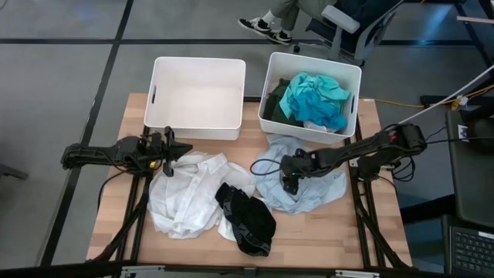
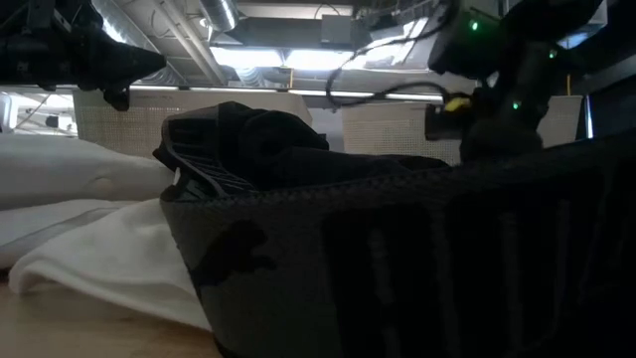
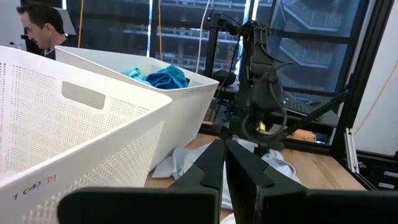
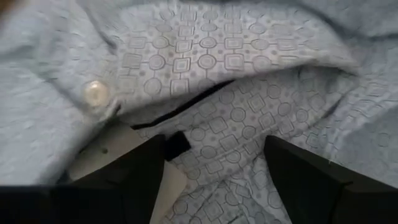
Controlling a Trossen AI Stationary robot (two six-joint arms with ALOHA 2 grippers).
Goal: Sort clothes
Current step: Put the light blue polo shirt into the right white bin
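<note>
A pale blue patterned shirt [image 1: 302, 185] lies crumpled on the table in front of the right bin. A white garment [image 1: 187, 193] and a black garment [image 1: 247, 218] lie at the middle front; in the low view the black garment [image 2: 298, 199] fills the foreground. Teal and dark clothes [image 1: 312, 99] lie in the right bin [image 1: 353, 86]. The left bin [image 1: 197, 73] holds nothing. My right gripper [image 4: 214, 168] is open, pointing down at the pale blue shirt [image 4: 236, 74]. My left gripper [image 3: 224, 163] is shut and empty, level above the white garment's far left edge. My right gripper comes at the pale blue shirt from above, one open finger [image 4: 134, 168] on either side of a crumpled fold near the button placket [image 4: 95, 93]. The shirt lies slack on the table. Whether the fingertips touch the cloth, I cannot tell.
The two white bins stand side by side at the table's far edge. Bare wood shows at the front left [image 1: 123, 224] and front right [image 1: 340, 232] of the table. A person sits beyond the far edge [image 1: 270, 23]; cables run off the right side.
</note>
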